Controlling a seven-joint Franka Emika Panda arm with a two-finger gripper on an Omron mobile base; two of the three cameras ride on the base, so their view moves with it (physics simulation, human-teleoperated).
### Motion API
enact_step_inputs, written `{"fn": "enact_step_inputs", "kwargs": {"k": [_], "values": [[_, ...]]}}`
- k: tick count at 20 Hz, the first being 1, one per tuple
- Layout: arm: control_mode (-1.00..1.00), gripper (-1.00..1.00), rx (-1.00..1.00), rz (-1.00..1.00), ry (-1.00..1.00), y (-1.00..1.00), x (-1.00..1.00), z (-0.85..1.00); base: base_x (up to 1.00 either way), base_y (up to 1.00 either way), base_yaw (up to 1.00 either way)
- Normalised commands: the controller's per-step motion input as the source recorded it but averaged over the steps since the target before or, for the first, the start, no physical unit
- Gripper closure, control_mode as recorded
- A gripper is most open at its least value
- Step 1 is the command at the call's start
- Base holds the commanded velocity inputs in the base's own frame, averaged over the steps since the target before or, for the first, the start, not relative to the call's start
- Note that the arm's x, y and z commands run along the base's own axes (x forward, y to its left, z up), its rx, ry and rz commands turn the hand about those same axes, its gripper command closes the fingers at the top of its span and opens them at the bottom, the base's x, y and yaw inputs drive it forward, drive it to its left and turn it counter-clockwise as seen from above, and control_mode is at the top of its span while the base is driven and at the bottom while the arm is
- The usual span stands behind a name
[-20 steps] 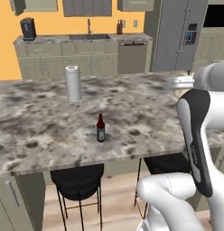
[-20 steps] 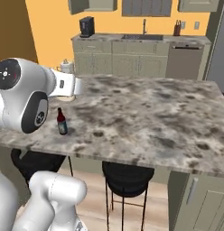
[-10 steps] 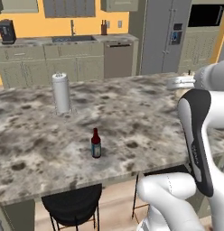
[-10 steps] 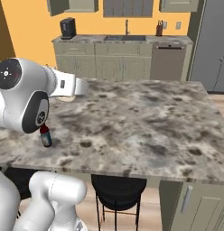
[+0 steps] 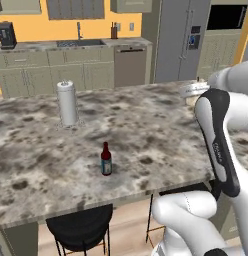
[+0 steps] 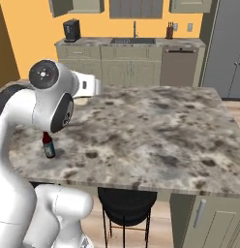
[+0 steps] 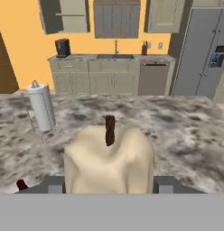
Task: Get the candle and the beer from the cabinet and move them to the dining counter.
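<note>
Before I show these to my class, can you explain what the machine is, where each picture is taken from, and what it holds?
It is a white robot arm on a driving base in a simulated kitchen. Two cameras behind it look over the dining counter; a third sits on its hand. On the marble top stand the beer and a paper-towel roll. In the hand view, the cream candle sits between the fingers, so the gripper is shut on it.

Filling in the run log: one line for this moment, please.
hand: shut on candle, over dining counter | beer: upright on counter | paper-towel roll: upright
</note>
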Motion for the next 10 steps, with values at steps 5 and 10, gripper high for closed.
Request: {"fn": "enact_step_inputs", "kwargs": {"k": [5, 10], "values": [[-1.0, 1.0, -0.08, 0.65, 0.04, -0.25, 0.86, -0.69, 0.0, 0.0, 0.0], [-1.0, 1.0, -0.04, 0.59, 0.01, -0.06, 0.9, -0.92, 0.0, 0.0, 0.0]]}}
